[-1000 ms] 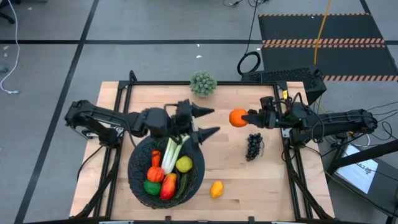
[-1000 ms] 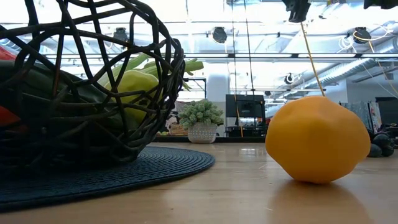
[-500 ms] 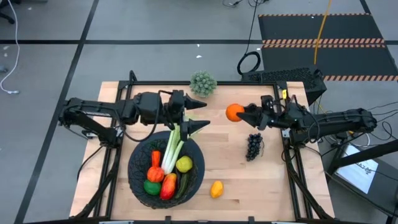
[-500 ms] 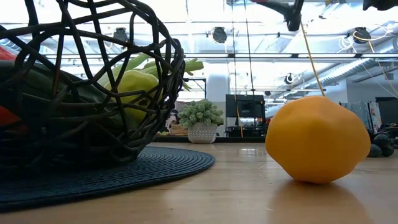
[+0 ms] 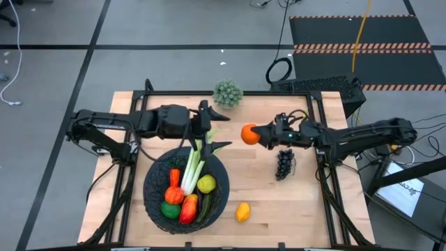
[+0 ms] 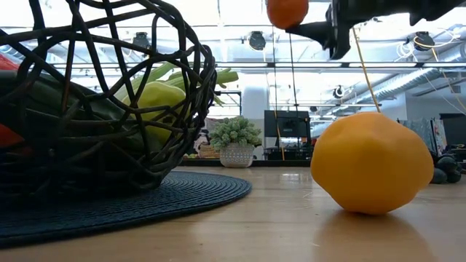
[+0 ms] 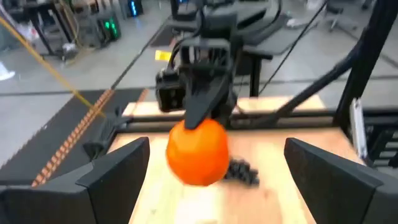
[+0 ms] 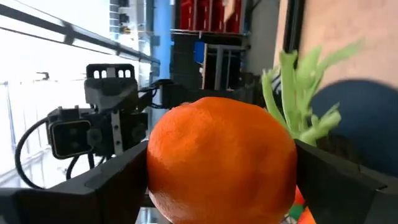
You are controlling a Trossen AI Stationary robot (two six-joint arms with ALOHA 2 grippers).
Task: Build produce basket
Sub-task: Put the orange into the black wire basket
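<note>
Over your table [image 5: 300, 202], R gripper [image 5: 259, 134], clamped on orange [image 5: 249, 134], has moved closer to basket [image 5: 157, 202]; L gripper [image 5: 221, 130] apart, pulled back.

- No text, label, brand name, number or sign can be read in any of the four views.
</note>
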